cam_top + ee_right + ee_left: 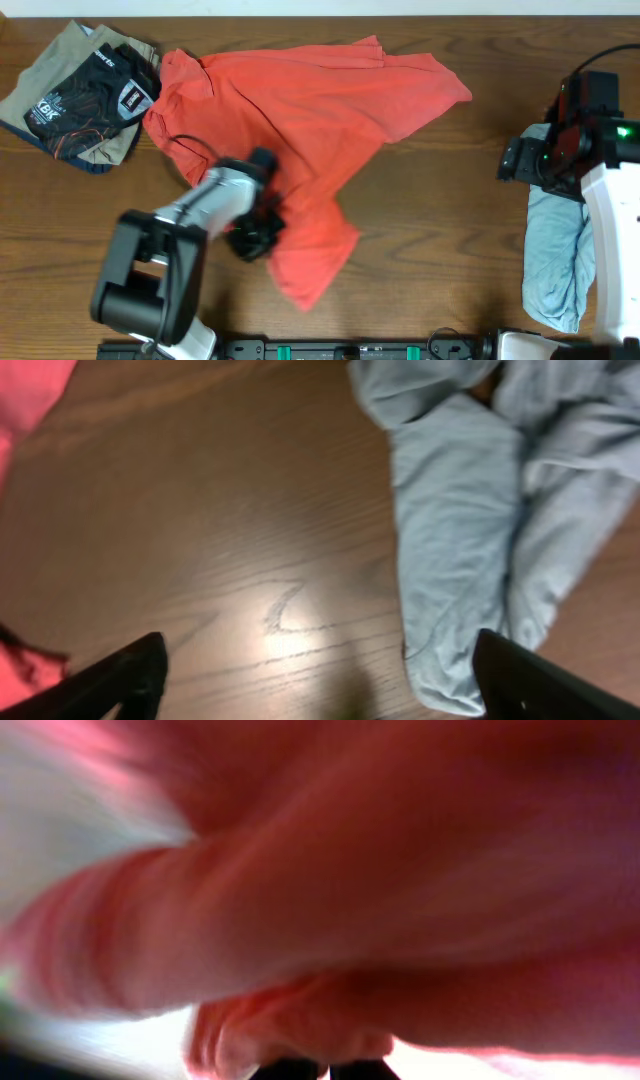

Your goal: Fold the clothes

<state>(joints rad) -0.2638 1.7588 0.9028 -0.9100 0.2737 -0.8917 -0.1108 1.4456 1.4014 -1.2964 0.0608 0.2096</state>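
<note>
The coral-red T-shirt [310,110] lies crumpled across the middle and left of the dark wooden table [440,230]. It is soft matte knit, spread in a rough triangle. One edge is flung toward the far side, and a narrower tongue of fabric trails toward the near edge. Shallow folds and ridges run through it, and I can't see any print from where it lies. The left arm, silver and black, reaches in from the near left corner, and the left gripper [255,235] is down on the shirt's lower fold. From the left wrist camera, blurred pink-red cloth fills nearly the whole view, and a puckered wad of it sits bunched right at the dark fingertips [290,1070]. The jaws are closed and pinching the T-shirt. Over on the right side, well apart from the shirt, the pale blue-grey garment [555,260] lies in a long, limp heap of thin, smooth cloth with soft rolled folds. The right gripper [320,695] hangs over bare wood just beside that garment, its two black fingers spread wide with nothing between them. The grain of the tabletop shows a glossy sheen beneath it. At the far left corner sits a pile of khaki and black printed clothes [85,95].
</note>
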